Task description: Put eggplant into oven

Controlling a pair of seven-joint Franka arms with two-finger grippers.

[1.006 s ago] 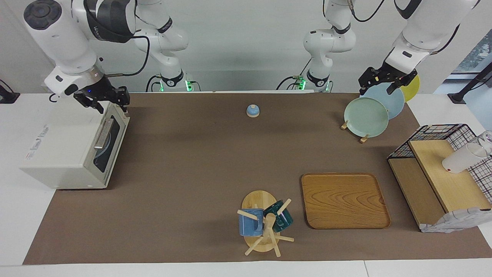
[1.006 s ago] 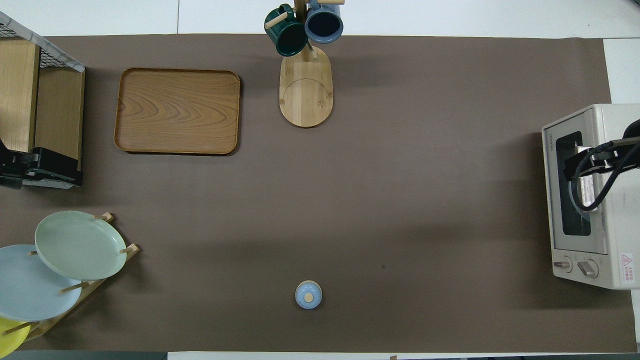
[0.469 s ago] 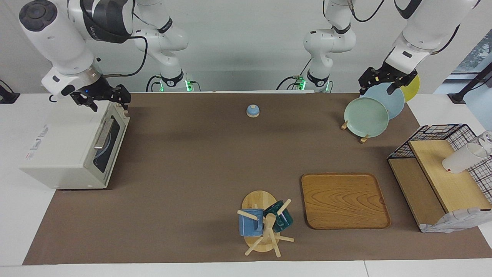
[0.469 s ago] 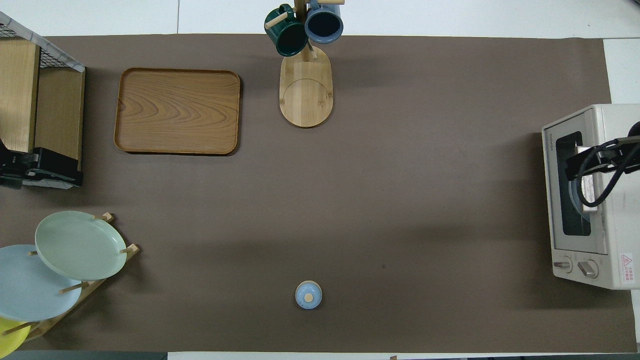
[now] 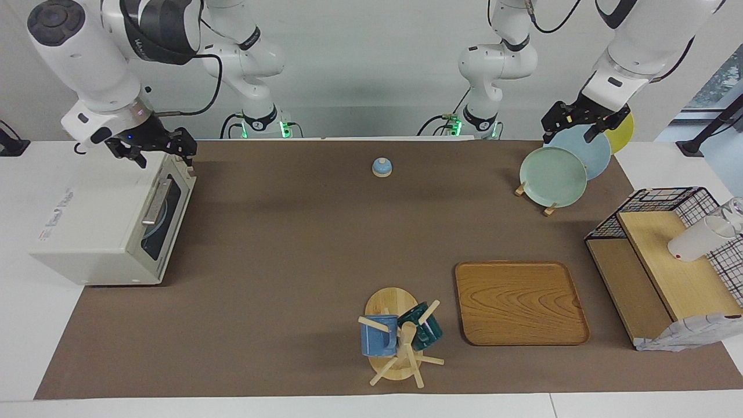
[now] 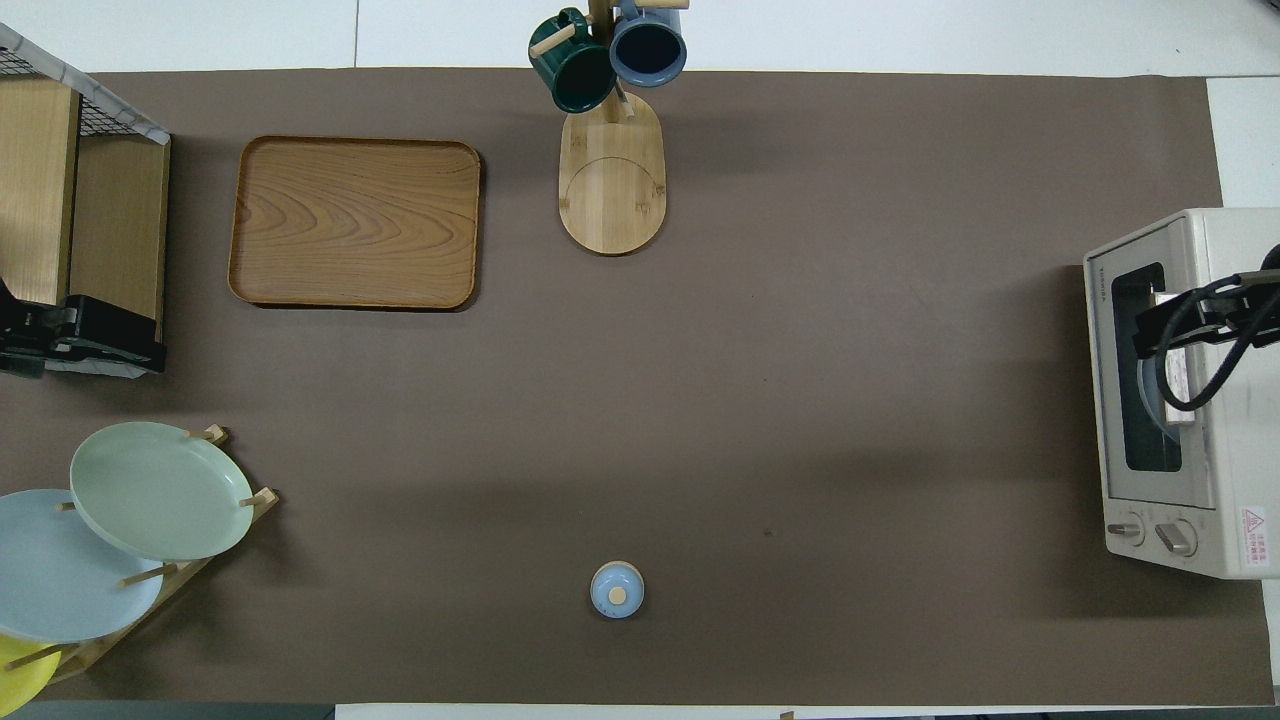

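The cream-white oven (image 5: 93,226) stands at the right arm's end of the table with its dark glass door (image 5: 165,215) shut; it also shows in the overhead view (image 6: 1200,400). Something pale and round shows dimly through the glass. The eggplant is not in view. My right gripper (image 5: 157,152) hovers open and empty over the oven's top edge, at the end nearest the robots, above the bar handle (image 5: 155,202). My left gripper (image 5: 572,126) hangs open and empty over the plate rack and waits.
A rack with a green plate (image 5: 552,176), a blue plate and a yellow plate stands at the left arm's end. A small blue bell (image 5: 381,167), a wooden tray (image 5: 519,302), a mug tree (image 5: 400,337) and a wire shelf (image 5: 662,261) are on the brown mat.
My right gripper has risen slightly and drawn back from the oven door toward the oven's top. The left arm has not moved.
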